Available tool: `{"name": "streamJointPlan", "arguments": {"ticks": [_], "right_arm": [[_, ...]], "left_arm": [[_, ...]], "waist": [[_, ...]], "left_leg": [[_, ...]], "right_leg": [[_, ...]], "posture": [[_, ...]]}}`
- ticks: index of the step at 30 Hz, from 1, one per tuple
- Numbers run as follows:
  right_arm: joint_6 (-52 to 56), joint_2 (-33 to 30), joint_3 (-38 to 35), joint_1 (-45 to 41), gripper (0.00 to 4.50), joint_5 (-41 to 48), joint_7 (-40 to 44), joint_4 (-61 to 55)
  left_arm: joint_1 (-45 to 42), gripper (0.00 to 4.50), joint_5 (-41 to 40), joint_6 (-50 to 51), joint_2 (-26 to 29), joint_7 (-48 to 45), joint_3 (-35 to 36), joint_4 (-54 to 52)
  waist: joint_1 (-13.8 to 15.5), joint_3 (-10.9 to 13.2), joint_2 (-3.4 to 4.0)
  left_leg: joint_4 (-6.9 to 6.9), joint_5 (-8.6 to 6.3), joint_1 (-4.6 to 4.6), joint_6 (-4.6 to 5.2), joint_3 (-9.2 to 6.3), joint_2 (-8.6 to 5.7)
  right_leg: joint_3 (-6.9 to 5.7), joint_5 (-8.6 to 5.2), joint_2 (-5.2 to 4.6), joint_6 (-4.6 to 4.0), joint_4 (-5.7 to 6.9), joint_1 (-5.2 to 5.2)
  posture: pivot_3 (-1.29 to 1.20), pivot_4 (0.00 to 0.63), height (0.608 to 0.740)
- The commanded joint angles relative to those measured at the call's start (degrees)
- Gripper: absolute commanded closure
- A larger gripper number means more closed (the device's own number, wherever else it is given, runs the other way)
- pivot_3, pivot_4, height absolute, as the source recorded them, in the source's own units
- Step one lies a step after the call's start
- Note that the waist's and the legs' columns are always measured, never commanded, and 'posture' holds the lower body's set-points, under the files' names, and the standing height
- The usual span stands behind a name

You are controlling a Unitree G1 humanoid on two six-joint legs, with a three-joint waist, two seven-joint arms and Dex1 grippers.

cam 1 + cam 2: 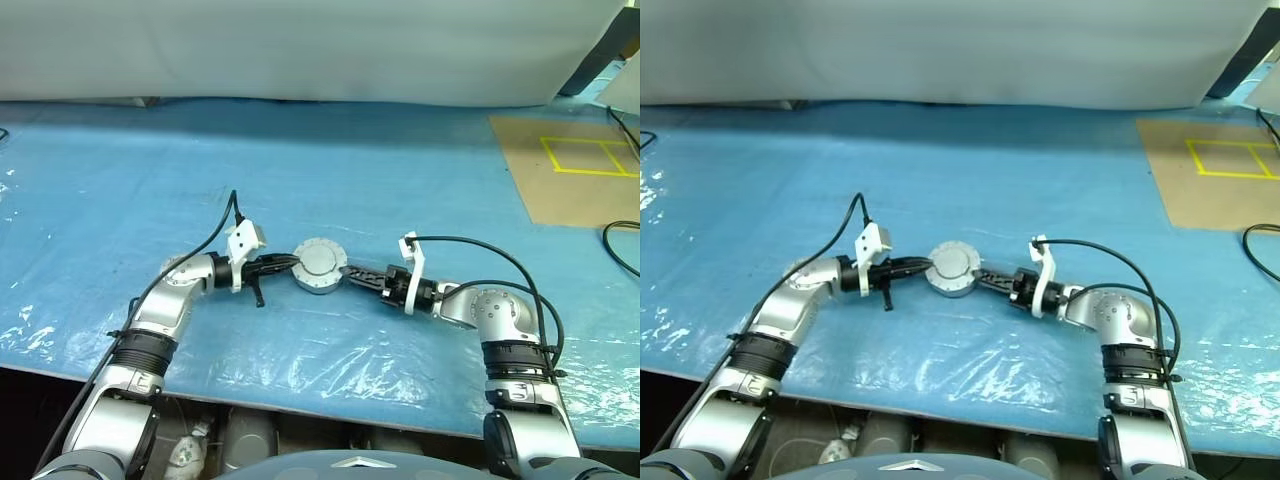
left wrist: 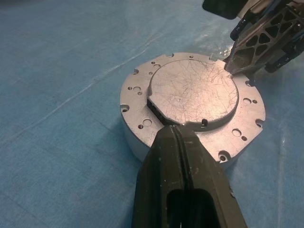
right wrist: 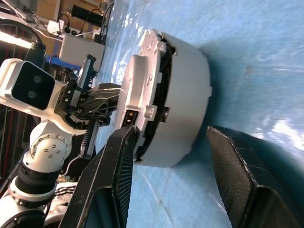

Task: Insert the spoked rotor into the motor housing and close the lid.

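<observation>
We've got the motor housing (image 1: 320, 266) on the blue worktop (image 1: 400, 180) between both claws, lid (image 2: 194, 92) already on top. Left claw (image 1: 290, 263) is shut, pressing the lid's edge; right claw (image 1: 348, 271) gapes around the rim. Press evenly and keep the lid level.

Scratched silver motor housing (image 2: 192, 102) on blue sheet (image 1: 150, 190), brown board (image 1: 570, 170)

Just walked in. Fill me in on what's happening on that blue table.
The robot is working on a round silver motor housing with its lid already on top. The left hand, shut, presses its tip on the lid's edge. The right hand is open around the housing's side. Both meet at it on the blue table.
</observation>
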Motion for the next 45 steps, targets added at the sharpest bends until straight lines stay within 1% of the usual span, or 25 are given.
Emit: {"name": "streamJointPlan", "arguments": {"ticks": [1, 11, 14, 16, 17, 21, 24, 26, 29, 33, 36, 39, 41, 45], "right_arm": [[-1.9, 0.7, -0.5, -1.1, 1.97, -0.4, -0.8, 0.6], [-3.9, 1.4, 0.5, -0.7, 1.97, -1.2, -0.4, 2.7], [-3.5, 2.6, 1.7, -0.5, 2.54, -1.3, -0.6, 2.0], [-3.5, 3.1, 1.8, -0.6, 3.11, -1.5, -0.9, 2.2], [-3.6, 3.3, 1.4, -0.8, 3.30, -1.5, -1.1, 2.6], [-3.3, 3.0, 0.8, -1.1, 3.33, -1.4, -1.2, 3.3], [-3.4, 2.7, 0.8, -0.9, 3.33, -1.6, -1.2, 3.2], [-3.5, 2.5, 1.1, -0.9, 3.33, -1.8, -1.1, 3.1], [-3.5, 2.3, 1.4, -0.7, 3.33, -2.1, -1.2, 3.0], [-2.7, 2.4, 0.5, -1.0, 3.34, -2.4, -2.8, 4.9], [-2.0, 2.4, -0.1, -1.0, 3.34, -1.6, -2.6, 5.2], [-1.0, 2.5, -0.8, -1.3, 3.34, -0.7, -2.6, 5.3], [0.0, 2.9, -1.9, -1.7, 3.34, 0.4, -2.8, 5.4], [3.1, 4.1, -6.8, -4.1, 3.34, 4.8, -3.8, 6.3]], "left_arm": [[0.3, 4.50, 1.4, 0.4, 0.2, -0.3, -1.4, 1.1], [0.7, 4.50, 1.7, 0.1, 0.4, -0.4, -1.3, 1.1], [0.7, 4.50, 1.7, 0.1, 0.4, -0.4, -1.3, 1.1], [0.7, 4.50, 1.8, 0.0, 0.4, -0.4, -1.2, 1.2], [0.6, 4.50, 1.8, 0.0, 0.4, -0.5, -1.2, 1.3], [0.2, 4.50, 1.7, -0.2, 0.3, -0.4, -0.8, 1.7], [0.0, 4.50, 0.2, 0.5, -0.2, 0.0, 0.6, 1.0], [0.4, 4.50, -1.8, 1.7, -0.4, -0.3, 1.9, -1.6], [1.2, 4.50, -7.9, 7.4, -1.1, 0.5, 5.3, -8.2], [2.3, 4.50, -18.7, 19.2, -1.4, 3.7, 11.1, -19.0], [3.3, 4.50, -25.3, 26.7, -1.1, 7.0, 14.3, -23.8], [4.2, 4.50, -28.9, 30.7, -0.7, 9.4, 17.2, -24.5], [4.3, 4.50, -30.5, 31.9, -0.8, 11.0, 19.2, -23.0], [4.4, 4.50, -32.7, 33.5, -2.2, 15.6, 23.2, -18.7]], "waist": [[0.0, 0.0, 0.00], [-0.1, 0.0, 0.00], [-0.2, 0.0, -0.01], [-0.2, 0.0, 0.00], [-0.2, 0.0, 0.01], [-0.2, 0.0, 0.00], [-0.2, 0.0, 0.01], [-0.3, 0.0, 0.01], [-0.3, 0.0, 0.01], [-0.4, 0.0, -0.06], [-0.6, 0.0, -0.01], [-0.8, 0.0, 0.04], [-0.9, 0.0, 0.03], [-1.1, 0.0, 0.00]], "left_leg": [[0.00, 0.00, 0.00, 0.00, 0.00, 0.00], [-0.02, 0.00, 0.05, 0.00, -0.01, 0.00], [-0.02, 0.00, 0.07, 0.00, -0.01, 0.02], [-0.04, 0.00, 0.18, 0.00, -0.02, 0.05], [-0.05, 0.00, 0.25, 0.00, -0.01, 0.04], [-0.08, 0.00, 0.27, 0.01, -0.01, 0.04], [-0.13, 0.00, 0.28, 0.01, -0.02, 0.04], [-0.15, 0.00, 0.25, 0.01, -0.02, 0.04], [-0.14, 0.00, 0.19, 0.01, -0.01, 0.04], [-0.14, 0.01, -0.12, 0.01, -0.01, 0.08], [-0.16, 0.01, -0.05, 0.00, 0.02, 0.07], [-0.36, 0.01, 0.08, 0.00, 0.14, 0.05], [-0.43, 0.01, 0.07, 0.00, 0.20, 0.06], [-0.49, 0.01, 0.01, 0.00, 0.19, 0.02]], "right_leg": [[0.00, 0.00, -0.01, 0.00, -0.02, 0.00], [0.01, -0.02, -0.03, 0.02, -0.05, 0.03], [0.02, -0.02, -0.02, 0.02, -0.05, 0.03], [0.02, -0.02, -0.02, 0.02, -0.06, 0.11], [0.04, -0.04, -0.02, 0.03, -0.09, 0.17], [0.08, -0.05, -0.05, 0.05, -0.18, 0.18], [0.08, -0.05, -0.04, 0.05, -0.21, 0.18], [0.08, -0.05, -0.04, 0.05, -0.24, 0.18], [0.09, -0.05, -0.04, 0.05, -0.25, 0.13], [0.07, -0.04, 0.01, 0.04, -0.24, -0.14], [0.07, -0.05, 0.01, 0.03, -0.26, -0.08], [0.08, -0.06, 0.03, 0.03, -0.37, -0.01], [0.07, -0.05, 0.06, 0.04, -0.50, 0.01], [0.06, -0.03, 0.05, 0.07, -0.59, 0.00]], "posture": [[0.00, 0.150, 0.740], [0.00, 0.150, 0.740], [0.00, 0.150, 0.740], [0.00, 0.150, 0.740], [0.00, 0.150, 0.740], [0.00, 0.150, 0.740], [0.00, 0.150, 0.740], [0.00, 0.150, 0.740], [0.00, 0.150, 0.740], [0.00, 0.150, 0.740], [0.00, 0.150, 0.740], [0.00, 0.150, 0.740], [0.00, 0.150, 0.740], [0.00, 0.150, 0.740]]}}
